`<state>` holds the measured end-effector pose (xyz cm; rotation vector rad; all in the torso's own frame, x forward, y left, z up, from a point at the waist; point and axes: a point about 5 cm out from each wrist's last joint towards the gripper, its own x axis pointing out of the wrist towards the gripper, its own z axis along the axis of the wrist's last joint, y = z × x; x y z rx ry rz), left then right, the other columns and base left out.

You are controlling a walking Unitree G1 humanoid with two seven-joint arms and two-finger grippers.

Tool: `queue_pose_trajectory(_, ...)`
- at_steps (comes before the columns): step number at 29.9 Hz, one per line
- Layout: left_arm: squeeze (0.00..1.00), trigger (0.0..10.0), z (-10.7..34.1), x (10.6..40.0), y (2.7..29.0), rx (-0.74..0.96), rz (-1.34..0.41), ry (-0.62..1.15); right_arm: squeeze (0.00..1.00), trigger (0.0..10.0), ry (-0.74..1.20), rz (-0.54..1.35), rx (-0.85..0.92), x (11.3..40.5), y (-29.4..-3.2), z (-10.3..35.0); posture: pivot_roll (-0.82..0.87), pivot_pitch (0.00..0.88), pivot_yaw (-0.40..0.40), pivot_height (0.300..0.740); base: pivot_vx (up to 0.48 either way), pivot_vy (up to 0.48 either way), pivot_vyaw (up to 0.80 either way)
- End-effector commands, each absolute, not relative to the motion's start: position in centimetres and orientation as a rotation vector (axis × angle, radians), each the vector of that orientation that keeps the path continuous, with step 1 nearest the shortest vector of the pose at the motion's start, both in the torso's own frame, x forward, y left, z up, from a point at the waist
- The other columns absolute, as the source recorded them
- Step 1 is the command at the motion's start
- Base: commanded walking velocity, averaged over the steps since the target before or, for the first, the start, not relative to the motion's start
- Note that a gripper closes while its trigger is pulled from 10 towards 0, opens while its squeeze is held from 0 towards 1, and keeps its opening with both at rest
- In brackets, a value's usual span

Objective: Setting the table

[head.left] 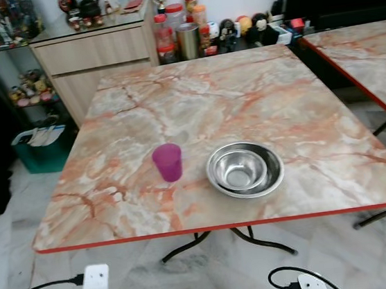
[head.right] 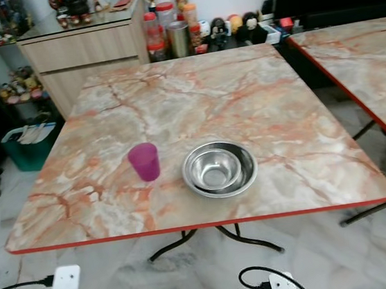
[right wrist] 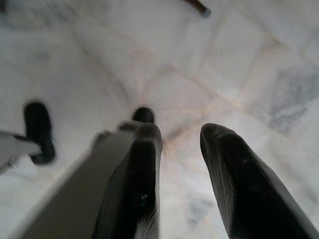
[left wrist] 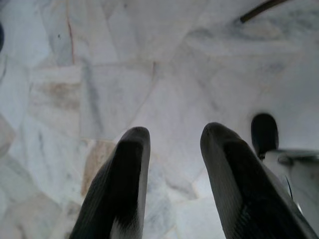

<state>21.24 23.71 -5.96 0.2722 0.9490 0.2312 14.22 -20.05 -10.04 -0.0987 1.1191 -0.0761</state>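
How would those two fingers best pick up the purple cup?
Probably by the side wall. The cup stands upright, mouth up, near the table's front edge, with the bowl close on its right. Coming from the front with the left gripper, open now, one finger on each side, looks safest.

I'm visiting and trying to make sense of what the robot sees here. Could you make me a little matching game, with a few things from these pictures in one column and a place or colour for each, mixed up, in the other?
Things:
1. cup
2. steel bowl
3. green bin
4. left gripper

Descriptions:
A. shiny metal, on the table near its front edge
B. on the floor beside the cabinet
C. purple, standing upright to the bowl's left
D. open, hanging over the marble floor

Pairs: 1-C, 2-A, 3-B, 4-D
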Motion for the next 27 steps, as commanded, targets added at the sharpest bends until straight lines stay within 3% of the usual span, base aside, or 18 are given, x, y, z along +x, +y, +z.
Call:
queue_pose_trajectory(1, 0.0, 10.0, -6.57, 20.03, 24.1, 0.293, 0.231, 0.994, 0.0, 10.0, 1.084, -0.072, -0.104, 15.21, -19.93, -9.68, -0.02, 0.007, 0.079, 0.74, 0.0, -0.352, 0.8)
queue_pose_trajectory(27, 0.0, 10.0, -7.11, 19.09, 24.03, 0.306, 0.208, 1.024, 0.0, 10.0, 1.09, -0.09, -0.073, 15.15, -19.96, -9.71, -0.02, 0.041, 0.077, 0.74, 0.231, -0.384, 0.02)
